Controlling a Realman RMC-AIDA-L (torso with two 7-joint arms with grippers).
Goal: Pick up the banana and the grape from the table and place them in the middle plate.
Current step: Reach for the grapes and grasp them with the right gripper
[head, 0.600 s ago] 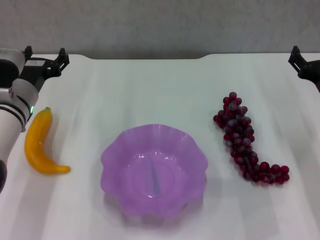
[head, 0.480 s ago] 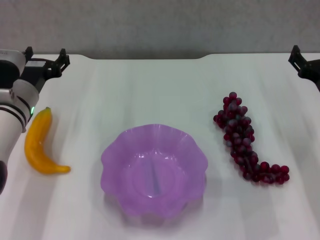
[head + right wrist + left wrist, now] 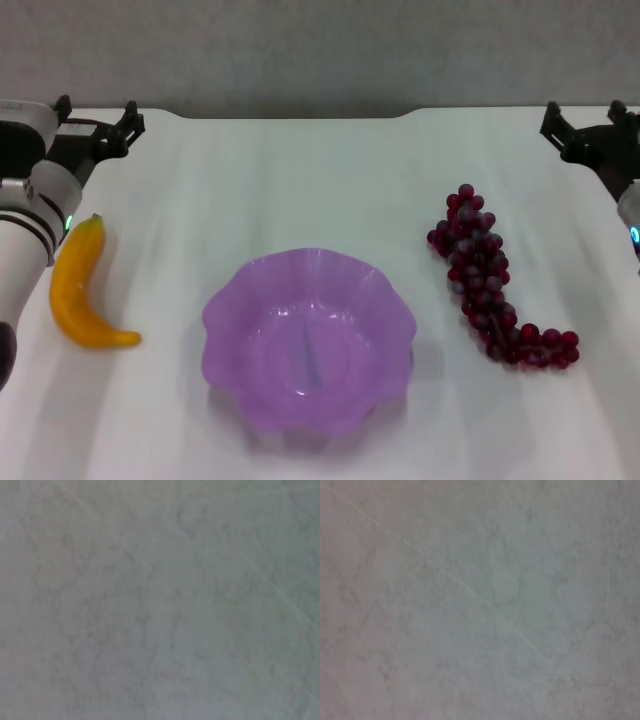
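White surface (image 3: 300,170): banana (image 3: 76,288) left, grapes (image 3: 490,278) right, purple plate (image 3: 308,340) between; left gripper (image 3: 96,120) and right gripper (image 3: 585,125) hover, jaws spread wide, empty.

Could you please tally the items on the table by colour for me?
Orange-yellow: 1, the banana
Dark red-purple: 1, the grape bunch
Translucent purple: 1, the middle plate
Total: 3, all lying apart on the table.

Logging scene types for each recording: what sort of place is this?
Probably a lab test bench, not a kitchen: a bare white table against a plain grey wall, holding only a banana, grape and purple middle plate.
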